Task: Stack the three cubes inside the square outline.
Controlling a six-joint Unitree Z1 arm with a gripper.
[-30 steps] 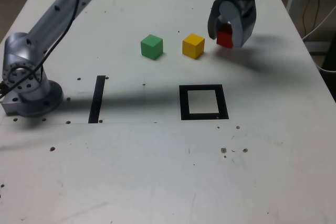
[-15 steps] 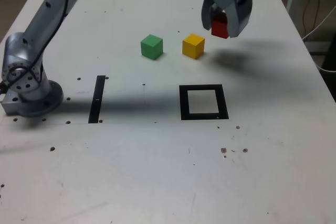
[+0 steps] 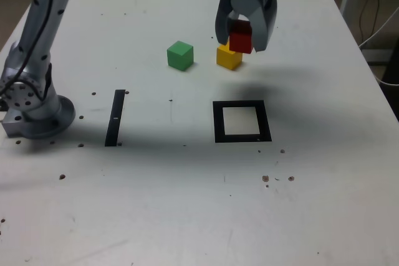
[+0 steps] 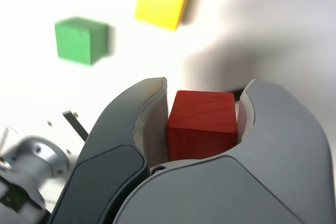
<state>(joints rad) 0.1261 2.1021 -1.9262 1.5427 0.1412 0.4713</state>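
The tool (image 3: 242, 37), clamped on the red cube (image 3: 240, 37), has risen off the tabletop (image 3: 187, 204) and swung toward the exterior view's left, now above the table between the square outline and the yellow cube (image 3: 228, 57); the green cube (image 3: 180, 55) sits beside it; the square outline (image 3: 242, 121) lies empty, so placement likely follows.

3 cubes: 1 red cube (image 3: 240, 39), 1 yellow cube (image 3: 227, 58), 1 green cube (image 3: 180, 55). 1 square outline (image 3: 242, 121), 1 black strip (image 3: 115, 117).
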